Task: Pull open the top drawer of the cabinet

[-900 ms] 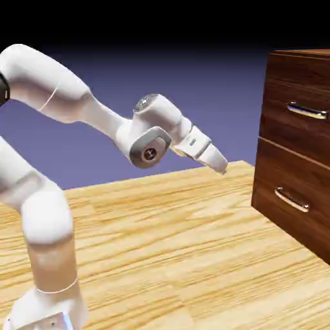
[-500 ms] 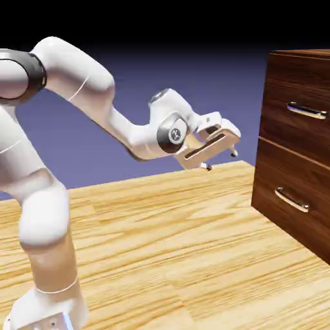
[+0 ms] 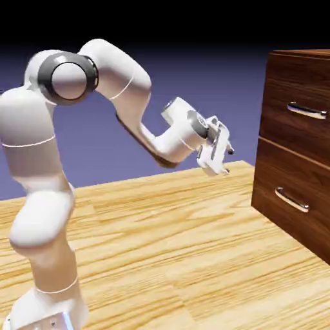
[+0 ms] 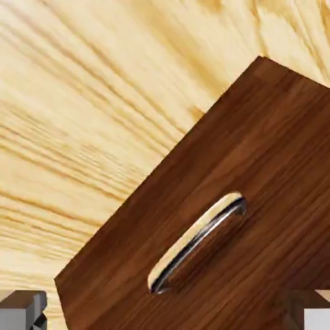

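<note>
The cabinet [image 3: 283, 84] stands at the right of the exterior view, dark reddish-brown with two stacked drawers. The top drawer [image 3: 293, 132] is shut flush, its silver bar handle [image 3: 307, 111] near the picture's edge. My gripper [image 3: 227, 161] hangs open in the air left of the cabinet, pointing toward it at about the height of the seam between the drawers, touching nothing. In the hand view the grey fingertips [image 4: 22, 308] sit wide apart at the bottom corners. Between them, farther off, is a tilted wood drawer front [image 4: 258, 142] with one silver handle [image 4: 196, 242]; which drawer it is I cannot tell.
The lower drawer [image 3: 283, 219] with its own bar handle [image 3: 291, 199] sits beneath the top one. Light wooden floor [image 3: 167, 245] spreads under the arm and up to the cabinet's base. The arm's elbow [image 3: 67, 77] is raised at the upper left.
The arm has folded upward and the hand has swung round from pointing down-right to facing the cabinet. The gripper has shifted slightly right, staying open.
</note>
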